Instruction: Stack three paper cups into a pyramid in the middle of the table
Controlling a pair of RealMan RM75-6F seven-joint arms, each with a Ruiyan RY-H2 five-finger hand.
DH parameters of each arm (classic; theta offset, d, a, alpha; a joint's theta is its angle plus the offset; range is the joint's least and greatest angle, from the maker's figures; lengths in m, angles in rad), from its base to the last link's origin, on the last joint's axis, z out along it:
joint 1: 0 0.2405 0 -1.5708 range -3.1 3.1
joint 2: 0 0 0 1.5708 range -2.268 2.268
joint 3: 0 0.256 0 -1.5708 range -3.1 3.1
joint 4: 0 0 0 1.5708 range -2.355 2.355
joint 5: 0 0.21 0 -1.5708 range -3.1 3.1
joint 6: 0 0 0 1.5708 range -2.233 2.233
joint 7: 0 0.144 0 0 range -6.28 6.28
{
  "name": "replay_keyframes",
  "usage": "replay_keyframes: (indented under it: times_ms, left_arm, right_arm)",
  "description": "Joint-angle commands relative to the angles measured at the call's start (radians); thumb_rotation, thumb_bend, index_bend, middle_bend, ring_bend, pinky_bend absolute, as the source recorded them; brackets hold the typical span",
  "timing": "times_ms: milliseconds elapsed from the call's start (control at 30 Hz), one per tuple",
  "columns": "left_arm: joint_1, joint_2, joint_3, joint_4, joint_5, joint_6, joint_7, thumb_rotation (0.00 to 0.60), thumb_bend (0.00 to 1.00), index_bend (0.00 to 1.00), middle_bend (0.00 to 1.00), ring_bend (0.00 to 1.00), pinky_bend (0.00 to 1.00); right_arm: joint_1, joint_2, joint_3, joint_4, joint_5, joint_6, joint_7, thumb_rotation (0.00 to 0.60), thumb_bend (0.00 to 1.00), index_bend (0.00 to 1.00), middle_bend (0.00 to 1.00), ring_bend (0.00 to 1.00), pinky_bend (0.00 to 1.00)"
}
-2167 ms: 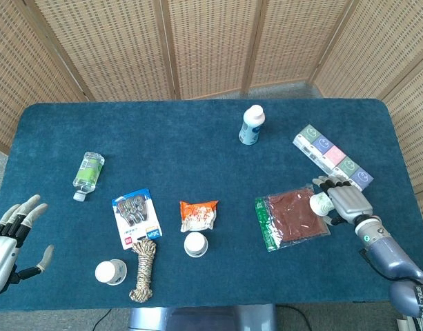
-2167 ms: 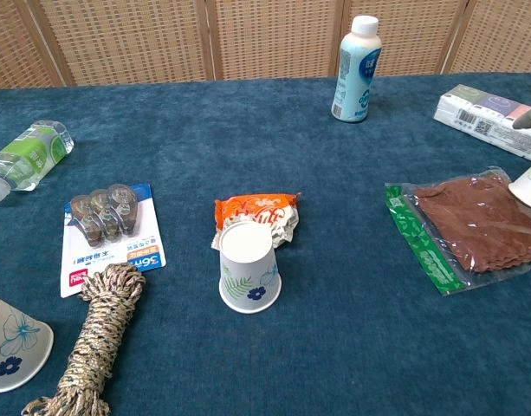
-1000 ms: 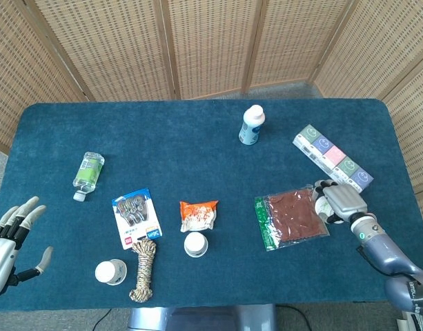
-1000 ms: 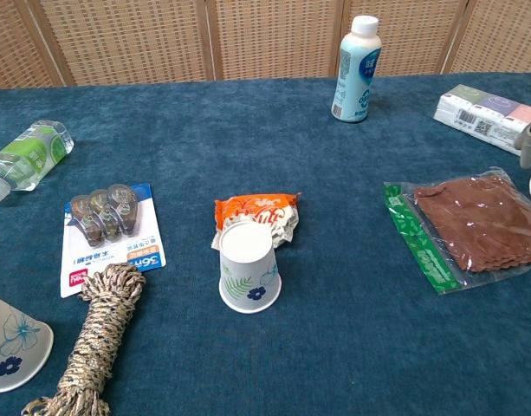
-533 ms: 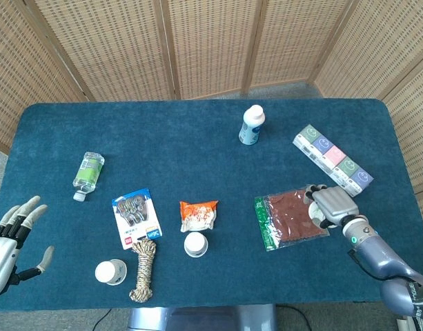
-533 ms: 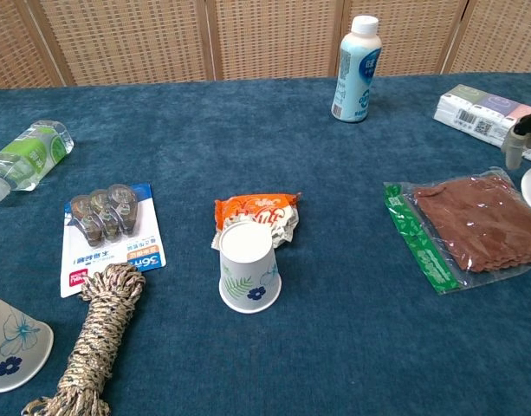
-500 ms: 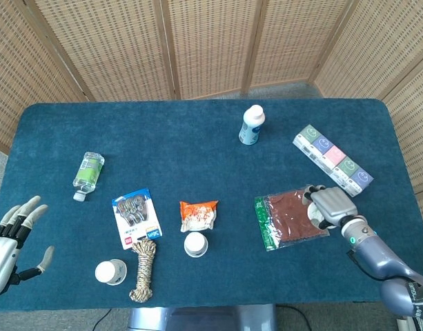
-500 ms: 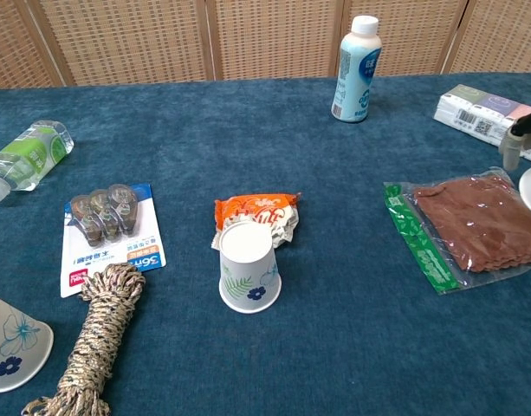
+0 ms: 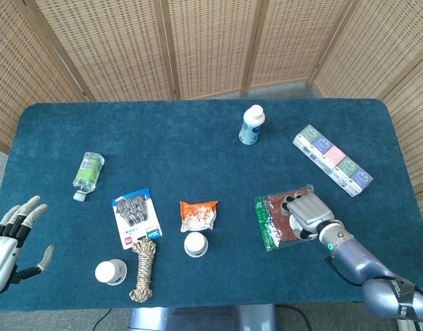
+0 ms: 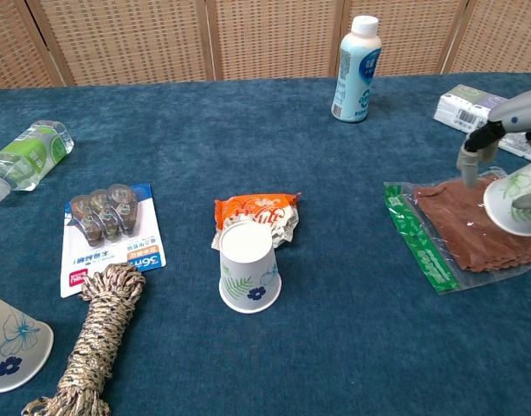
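Observation:
One white paper cup (image 9: 195, 243) (image 10: 249, 267) stands upside down near the table's front middle, just in front of an orange snack pack. A second upturned cup (image 9: 111, 272) (image 10: 12, 345) sits at the front left beside a rope coil. My right hand (image 9: 306, 215) (image 10: 518, 117) holds the third cup (image 10: 516, 198), tilted, above a brown packet; in the head view the hand hides that cup. Over the table's left edge, my left hand (image 9: 11, 238) has its fingers spread and holds nothing.
Under the right hand lies the brown packet (image 9: 280, 224) (image 10: 456, 230). Orange snack pack (image 9: 198, 214), rope coil (image 9: 144, 271), correction-tape card (image 9: 136, 218) and a lying water bottle (image 9: 88, 172) fill the left half. A white bottle (image 9: 251, 125) and a tissue pack (image 9: 332, 156) stand further back.
My right hand has carried its cup leftward, from the right edge of the brown packet to above its middle. The left hand and the other cups have not moved.

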Motion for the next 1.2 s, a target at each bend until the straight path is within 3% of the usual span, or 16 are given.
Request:
replay_keyframes:
  times_ms: [33, 467, 867, 1200]
  left_arm:
    - [0.000, -0.001, 0.000, 0.003, 0.000, 0.000, -0.003, 0.369, 0.51, 0.06, 0.00, 0.00, 0.00]
    - [0.000, -0.006, 0.002, 0.022, -0.002, 0.001, -0.023, 0.368, 0.51, 0.06, 0.00, 0.00, 0.00]
    - [0.018, 0.000, 0.008, 0.039, -0.004, 0.027, -0.048, 0.369, 0.51, 0.06, 0.00, 0.00, 0.00]
    - [0.020, -0.001, 0.007, 0.051, -0.004, 0.031, -0.061, 0.368, 0.51, 0.06, 0.00, 0.00, 0.00]
  right_arm:
    - [0.038, -0.009, -0.014, -0.030, 0.040, 0.010, -0.027, 0.600, 0.39, 0.32, 0.21, 0.21, 0.71]
    - [0.214, -0.096, -0.036, -0.104, 0.192, 0.045, -0.109, 0.600, 0.39, 0.31, 0.21, 0.21, 0.71]
    - [0.396, -0.269, -0.078, -0.073, 0.390, 0.104, -0.214, 0.600, 0.39, 0.30, 0.21, 0.21, 0.71]
    - [0.483, -0.330, -0.076, -0.074, 0.477, 0.144, -0.228, 0.600, 0.38, 0.26, 0.19, 0.17, 0.67]
